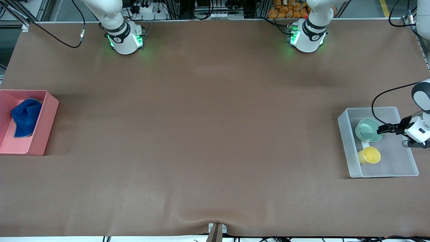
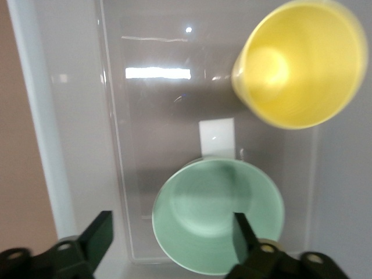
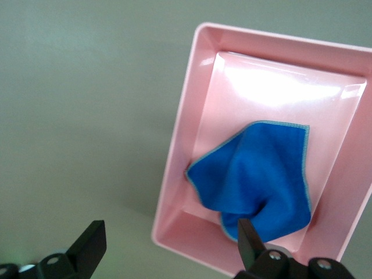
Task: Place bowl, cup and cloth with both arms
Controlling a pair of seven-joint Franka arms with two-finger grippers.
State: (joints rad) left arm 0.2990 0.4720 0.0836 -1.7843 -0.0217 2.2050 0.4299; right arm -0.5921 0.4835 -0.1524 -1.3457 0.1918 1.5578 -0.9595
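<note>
Brown matting covers the whole table (image 1: 208, 134), and I take the clear bin (image 1: 346, 141) at the left arm's end as my landmark.

Inside this bin I see the bowl (image 1: 368, 130) and the cup (image 1: 369, 155). The bowl lies in the part of the bin farther from the front camera, and the cup stands upright just beside it, nearer to that camera, with its mouth turned up toward the wrist camera. Both rest on the bin floor and nothing grips them, so I judge they are already put down. The left gripper (image 2: 168, 235) hangs over the bowl with its fingers spread; one finger stands over the bowl and the other over bare bin floor, so it holds nothing.

Well apart from the clear bin, at the right arm's end of the table, stands the pink bin (image 1: 50, 111), and the cloth (image 1: 26, 116) lies rumpled in it. The right gripper (image 3: 168, 244) is over this pink bin, also spread wide and empty. I think this sorting is on purpose: hard dishes in one bin, soft cloth in the other.

My count: one bowl, one cup, one cloth, two bins, two arms. The placing looks done to me.
</note>
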